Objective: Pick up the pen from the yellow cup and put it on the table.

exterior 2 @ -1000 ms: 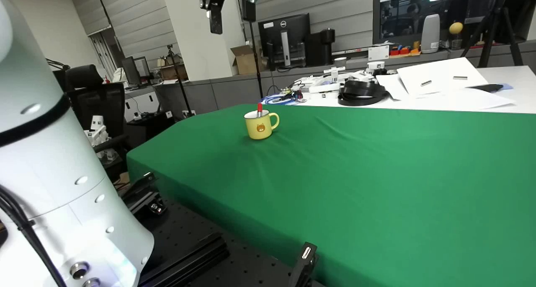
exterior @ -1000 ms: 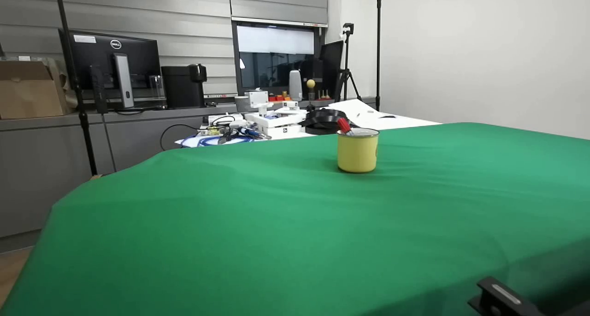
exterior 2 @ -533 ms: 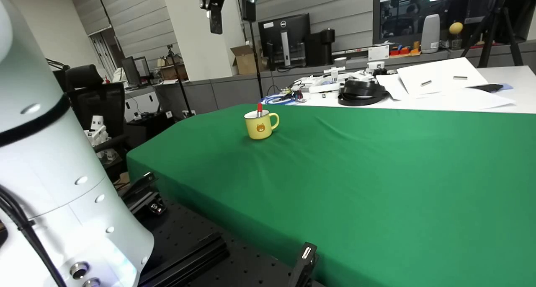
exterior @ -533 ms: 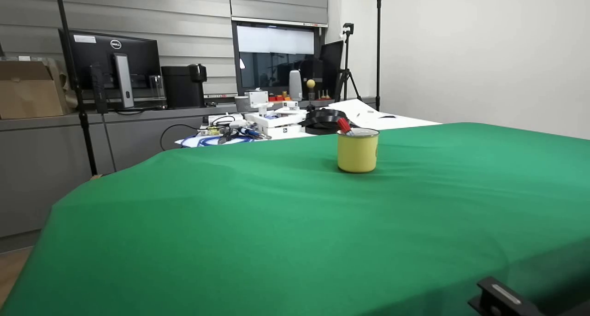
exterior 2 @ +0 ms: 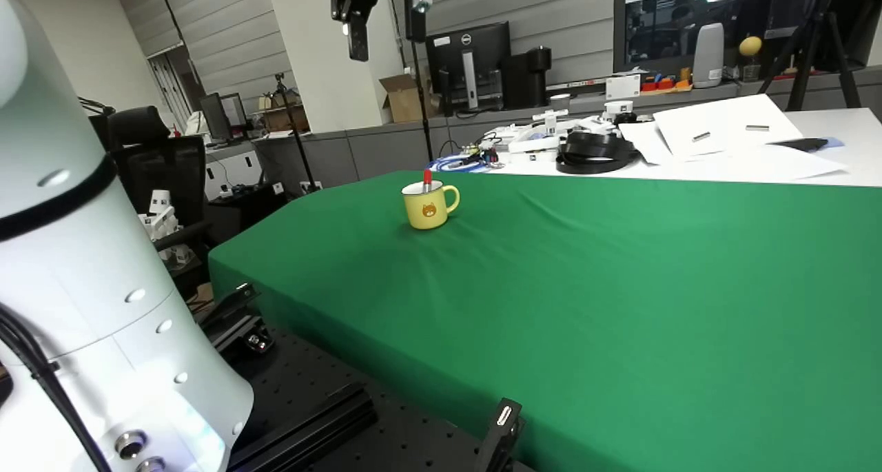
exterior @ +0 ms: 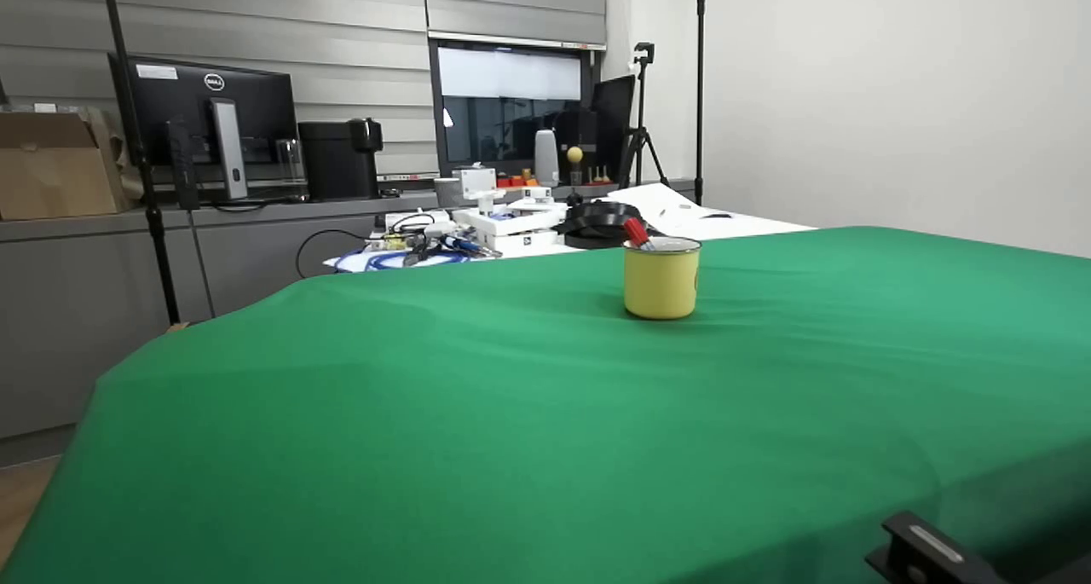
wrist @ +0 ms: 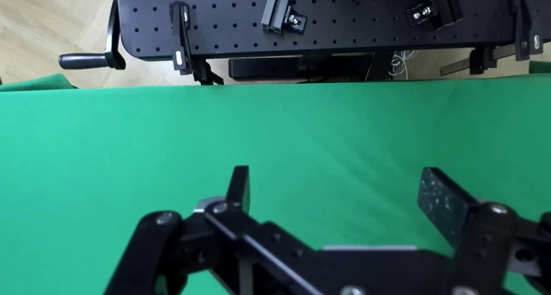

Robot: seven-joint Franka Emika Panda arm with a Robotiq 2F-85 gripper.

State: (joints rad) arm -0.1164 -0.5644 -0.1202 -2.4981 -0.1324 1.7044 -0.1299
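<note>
The yellow cup (exterior: 660,287) stands upright on the green-covered table (exterior: 477,430), and it also shows in an exterior view (exterior 2: 417,212) with its handle and a small bear face. The pen (exterior: 635,232) leans inside the cup; its red end (exterior 2: 427,176) sticks out above the rim and the lower part is hidden. My gripper (exterior 2: 387,43) is high above the table, apart from the cup. In the wrist view my gripper (wrist: 335,170) is open, its fingers (wrist: 443,204) wide apart with only green cloth beyond. Cup and pen are out of the wrist view.
The black perforated mounting plate (wrist: 232,28) with clamps (wrist: 181,41) lies along the table edge. A white desk with a black coil (exterior 2: 594,151), papers (exterior 2: 730,131) and white parts stands behind the green table. A thin black pole (exterior 2: 422,100) rises behind.
My gripper has moved slightly down and to the right in an exterior view. The cup and pen have not moved.
</note>
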